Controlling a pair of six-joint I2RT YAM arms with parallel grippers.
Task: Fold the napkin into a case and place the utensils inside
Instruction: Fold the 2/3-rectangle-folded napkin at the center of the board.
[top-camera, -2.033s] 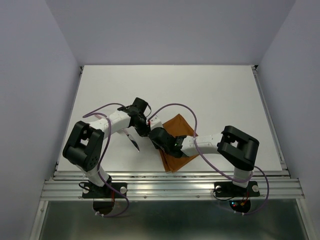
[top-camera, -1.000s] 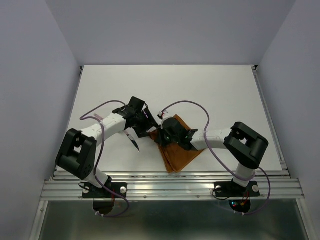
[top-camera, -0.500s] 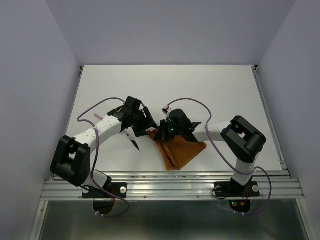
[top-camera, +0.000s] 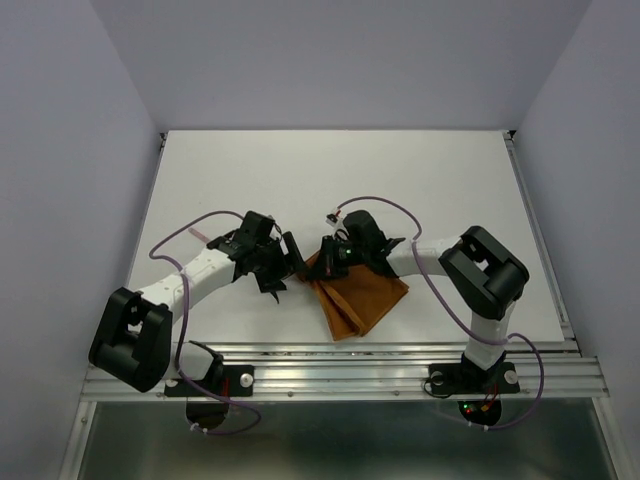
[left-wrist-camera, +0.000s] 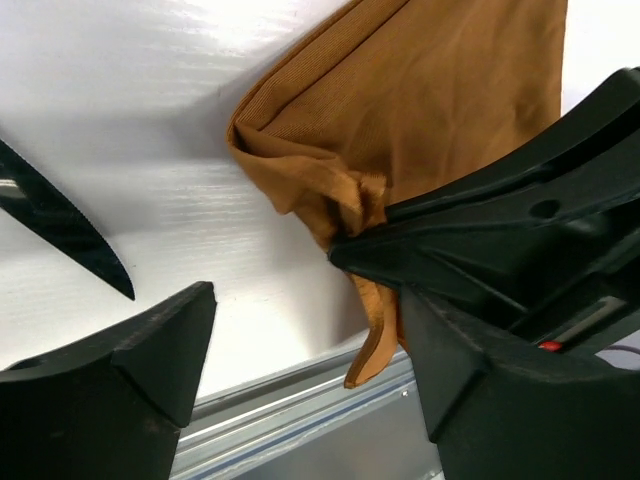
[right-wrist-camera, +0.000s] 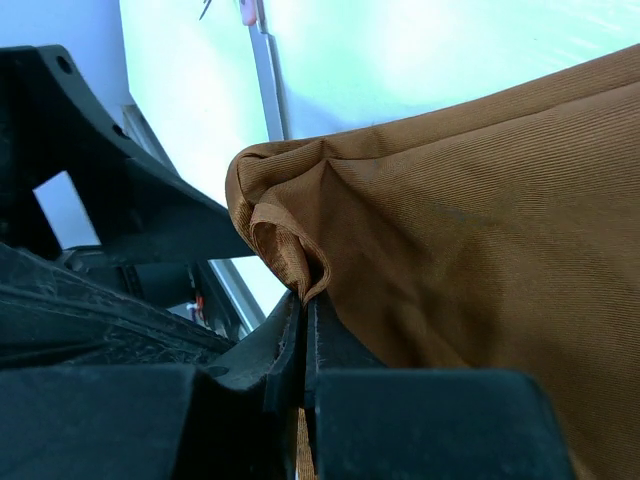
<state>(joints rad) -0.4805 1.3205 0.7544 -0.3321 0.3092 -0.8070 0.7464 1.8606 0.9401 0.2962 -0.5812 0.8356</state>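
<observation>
The rust-orange napkin (top-camera: 362, 298) lies folded on the white table, near the front edge. My right gripper (top-camera: 324, 256) is shut on its bunched left corner, and in the right wrist view the cloth (right-wrist-camera: 480, 230) rises out of the closed gripper (right-wrist-camera: 303, 312). My left gripper (top-camera: 290, 263) stands open just left of that corner, nothing between its fingers. In the left wrist view the gripper (left-wrist-camera: 305, 320) faces the pinched napkin (left-wrist-camera: 450, 110), with a loose strip hanging down. One utensil shows: a knife's dark pointed blade (left-wrist-camera: 62, 232), left of the cloth. Its pink handle shows too.
The table's metal front rail (top-camera: 340, 372) runs close below the napkin. Purple cables (top-camera: 420, 235) loop over both arms. The two grippers are almost touching at the napkin's corner. White table (top-camera: 330, 170) stretches behind them.
My right gripper has closed on the napkin's corner. The left arm has drawn back leftward and its jaws have opened wide.
</observation>
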